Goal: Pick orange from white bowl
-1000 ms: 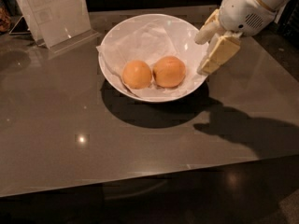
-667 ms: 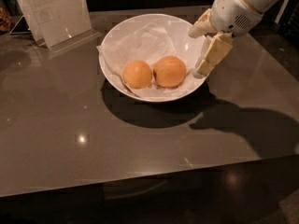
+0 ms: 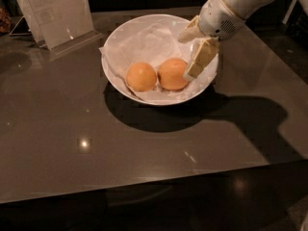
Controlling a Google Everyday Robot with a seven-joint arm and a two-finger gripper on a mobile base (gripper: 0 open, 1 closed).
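One bowl point(image 3: 114, 79), white, wide, shallow, glossy, on a dark reflective surface point(image 3: 96, 143). Lined with crumpled white paper point(image 3: 144, 40). Holds two round fruits side by side: the orange point(image 3: 172, 74), squat, matte, deeper-coloured, nearer the pincer point(image 3: 186, 57); beyond it a paler fruit point(image 3: 141, 76). Pincer above the bowl's inside, spread wide, gripping nothing, lower fingertip just beside the orange. Back corner: one clear stand point(image 3: 53, 11).

Single high view, angled down across table point(image 3: 144, 148), close, tool point(image 3: 186, 56) over white bowl point(image 3: 111, 80) right rim
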